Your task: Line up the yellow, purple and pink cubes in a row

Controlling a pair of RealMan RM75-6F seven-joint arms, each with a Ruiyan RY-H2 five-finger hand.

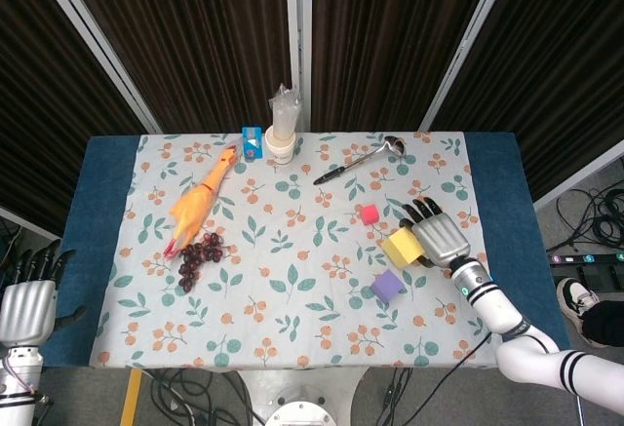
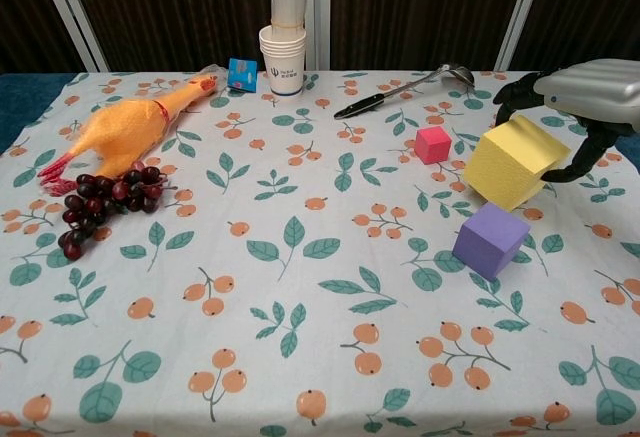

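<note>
The yellow cube [image 1: 399, 247] [image 2: 508, 162] sits tilted on the right part of the flowered cloth, one edge raised. My right hand [image 1: 440, 239] [image 2: 585, 95] grips it from the right, fingers behind its far side and thumb against its right side. The smaller purple cube [image 1: 387, 285] [image 2: 490, 240] rests just in front of it, and the small pink cube [image 1: 370, 214] [image 2: 432, 144] lies behind and to its left. Both stand free. My left hand [image 1: 27, 305] hangs off the table's left edge, fingers apart and holding nothing.
A rubber chicken [image 1: 200, 202] [image 2: 125, 127] and dark grapes [image 1: 198, 255] [image 2: 105, 202] lie on the left. A cup stack [image 1: 281, 138] [image 2: 283, 57] and a small blue box [image 1: 253, 140] [image 2: 241, 72] stand at the back; a ladle [image 1: 361, 160] [image 2: 400, 89] lies at the back right.
</note>
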